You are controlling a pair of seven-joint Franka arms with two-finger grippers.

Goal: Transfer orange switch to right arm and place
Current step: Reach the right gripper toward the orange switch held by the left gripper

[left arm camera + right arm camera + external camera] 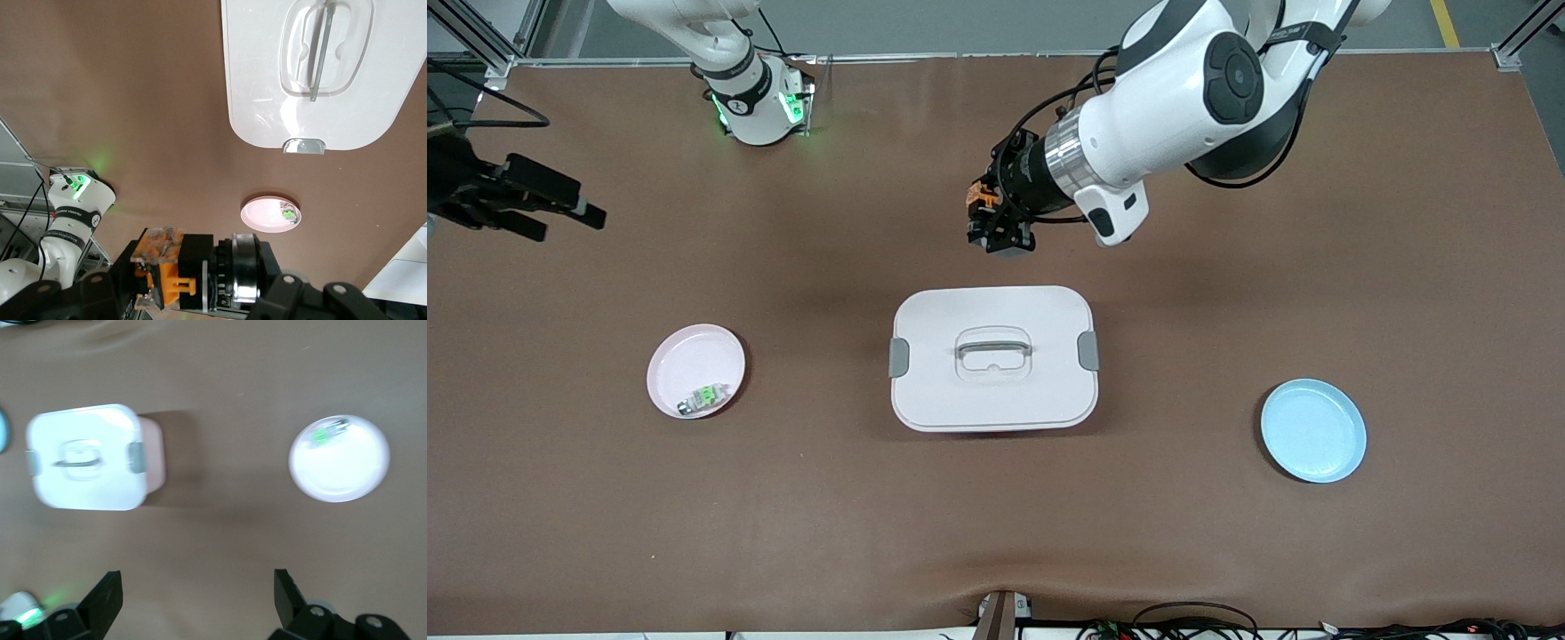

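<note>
Above the bare brown table (1227, 551), at about twelve o'clock from the white lidded box (993, 357), the left gripper (990, 222) was held aloft, clenched on the orange switch (980, 196). Near the right arm's end of the table, the right gripper (560, 218) was moving through the air with its fingers (105, 597) spread wide. A silver-and-green part (701, 397), apparently, was seen on the pink plate (685, 351); the blue plate (1313, 430) was seen at four o'clock from the box.

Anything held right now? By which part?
The left tool is shut on the orange switch, its fingers clamping the black body, up over the table near the white box. The right tool is open and holds nothing.
</note>
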